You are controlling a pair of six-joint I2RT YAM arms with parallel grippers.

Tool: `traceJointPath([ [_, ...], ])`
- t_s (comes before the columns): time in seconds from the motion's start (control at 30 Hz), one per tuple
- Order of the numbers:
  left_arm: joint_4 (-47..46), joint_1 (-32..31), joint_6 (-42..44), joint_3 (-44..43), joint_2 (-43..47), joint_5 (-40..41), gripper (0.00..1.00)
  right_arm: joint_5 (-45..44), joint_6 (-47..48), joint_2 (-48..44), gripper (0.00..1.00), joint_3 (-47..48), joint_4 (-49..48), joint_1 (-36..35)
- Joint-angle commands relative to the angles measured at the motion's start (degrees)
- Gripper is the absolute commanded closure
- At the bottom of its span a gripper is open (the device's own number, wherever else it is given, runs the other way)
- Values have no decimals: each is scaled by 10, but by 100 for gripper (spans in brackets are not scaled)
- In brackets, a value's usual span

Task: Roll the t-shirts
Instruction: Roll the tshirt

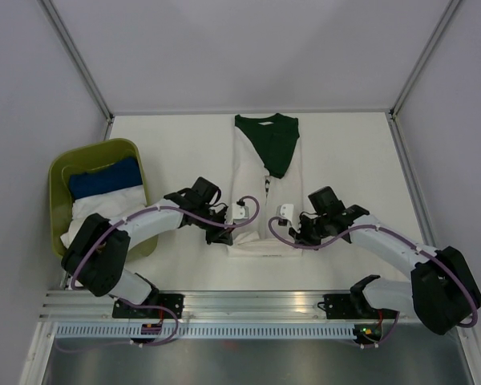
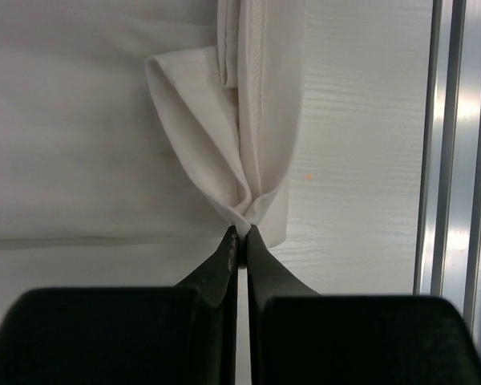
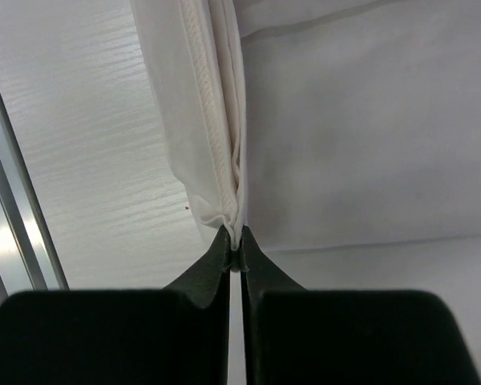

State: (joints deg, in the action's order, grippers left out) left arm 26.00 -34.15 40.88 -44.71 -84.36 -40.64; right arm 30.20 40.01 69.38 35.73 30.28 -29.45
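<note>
white t-shirt [image 1: 248, 164]: folded into a long narrow strip down the middle of the tabletop [image 1: 168, 140], with the collar end toward the far edge and the hem toward the near edge. This probably puts the hem within reach of both arms as the starting line for a roll.
dark green t-shirt [image 1: 271, 138]: shows as a wedge at the far end of the strip. Whether it lies on the white cloth or between its folds cannot be told.
left gripper [image 2: 240, 234]: jaws closed tight on the left near corner of the white hem, with the cloth bunched into a small peak at the tips.
right gripper [image 3: 236, 245]: also clamped, on the right near corner, with the stitched edge gathered between its tips.
why both corners: a matched hold at each end should let the hem turn over evenly toward the far edge.
step in hand: the roll looks barely begun, since the strip lies flat beyond the pinches.
bin [image 1: 60, 172]: sits at the left edge and holds a blue cloth [image 1: 104, 180] and white cloth, apart from the work.
</note>
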Motion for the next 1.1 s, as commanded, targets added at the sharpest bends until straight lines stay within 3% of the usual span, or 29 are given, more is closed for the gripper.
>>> traceJointPath([
  [0.0,-22,3,-19,-32,-23,7,96,10,-17,16,93,26,-16,13],
  [0.07,-25,3,-19,-44,-37,18,94,-3,-27,29,91,29,-22,15],
  [0.13,-30,3,-19,-51,-44,26,91,-14,-43,33,82,30,-31,17],
  [0.23,-33,4,-19,-57,-52,36,78,-44,-98,35,64,34,-61,31],
  [0.33,-36,15,-40,-69,-54,41,67,-47,-183,28,58,41,-105,68],
  [0.5,-32,62,-73,-104,-53,55,56,-23,-328,36,58,65,-125,156],
  [0.6,-6,62,-51,-107,-40,46,53,0,-430,42,61,78,-117,169],
  [0.73,11,43,-58,-86,-19,24,46,-37,-550,23,59,61,-93,166],
  [0.83,-1,2,-39,-53,-25,43,43,-47,-593,0,57,6,-129,143],
  [0.9,-14,-5,-48,-41,-32,50,43,-61,-607,3,52,-19,-145,112],
  [1.07,-64,-8,-65,-34,-48,94,44,-90,-627,43,51,-44,-188,87],
])
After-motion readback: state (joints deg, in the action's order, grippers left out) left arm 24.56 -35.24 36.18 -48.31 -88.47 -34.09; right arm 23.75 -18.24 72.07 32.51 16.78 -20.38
